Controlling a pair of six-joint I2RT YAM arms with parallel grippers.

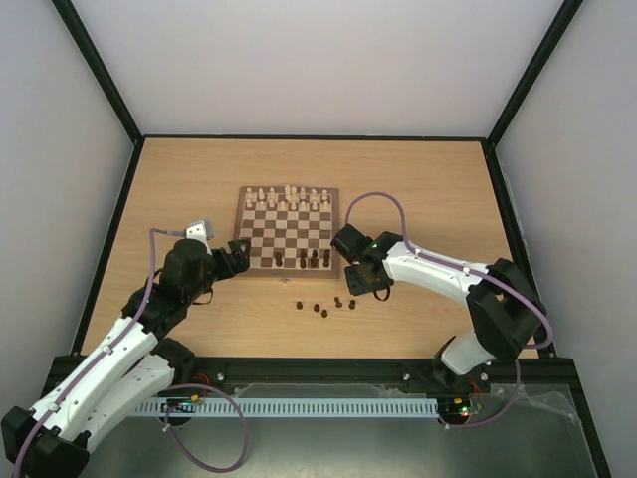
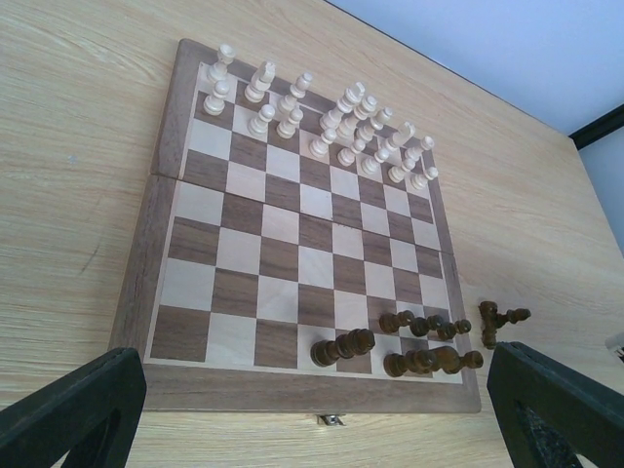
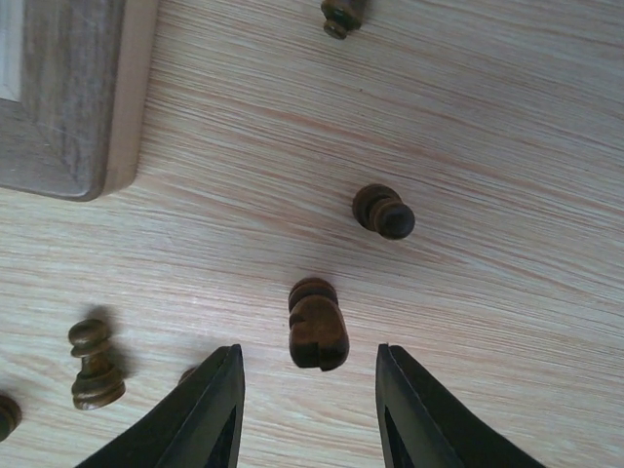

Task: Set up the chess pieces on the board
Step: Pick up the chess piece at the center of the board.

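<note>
The board [image 1: 289,231] lies mid-table, with cream chessmen [image 1: 289,197] filling its far rows. Several dark chess pieces [image 2: 343,347] stand on its near rows toward the right. More dark pieces [image 1: 324,309] are loose on the table in front of the board. My right gripper [image 3: 308,351] hangs open over them. A dark knight [image 3: 316,325] stands on the table between its fingers, touching neither. A dark pawn [image 3: 383,212] stands just beyond it. My left gripper [image 2: 317,429] is wide open at the board's near edge [image 2: 292,388], holding nothing.
The board's near right corner [image 3: 68,97] is to the left of my right gripper. Other loose dark pieces stand at its left [image 3: 96,366] and far ahead [image 3: 341,15]. Two more dark pieces [image 2: 497,320] stand off the board's right edge. Black frame rails border the table.
</note>
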